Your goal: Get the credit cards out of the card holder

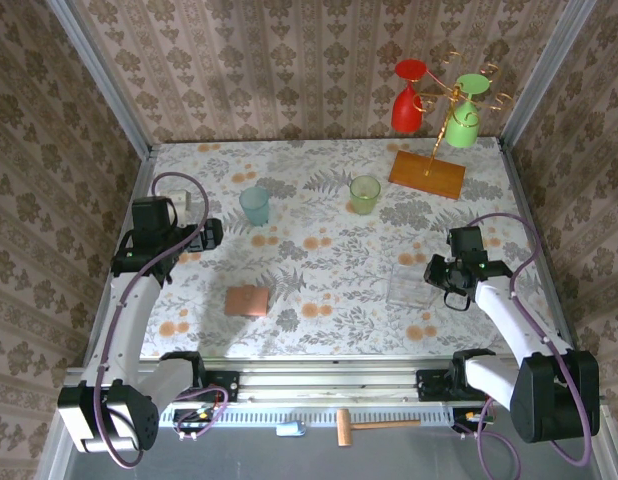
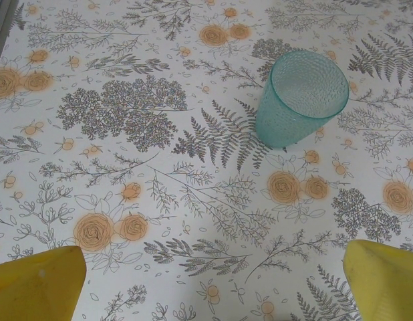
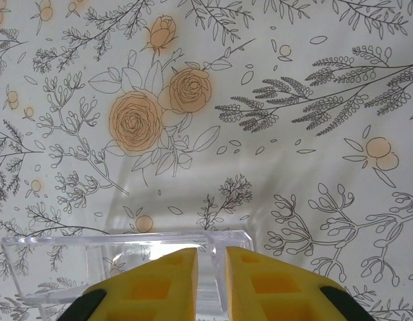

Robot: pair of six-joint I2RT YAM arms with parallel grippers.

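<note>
Card holder (image 1: 247, 300) lies closed on the counter (image 1: 319, 270), toward 8 o'clock. Left gripper (image 2: 210, 274) is spread wide. Right gripper (image 3: 211, 261) is nearly together at a clear tray's (image 3: 93, 235) rim; whether it is gripped cannot be told.

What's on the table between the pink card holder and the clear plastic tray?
Nothing. In the top view, the stretch of flowered tablecloth between the card holder and the clear tray is bare.
</note>
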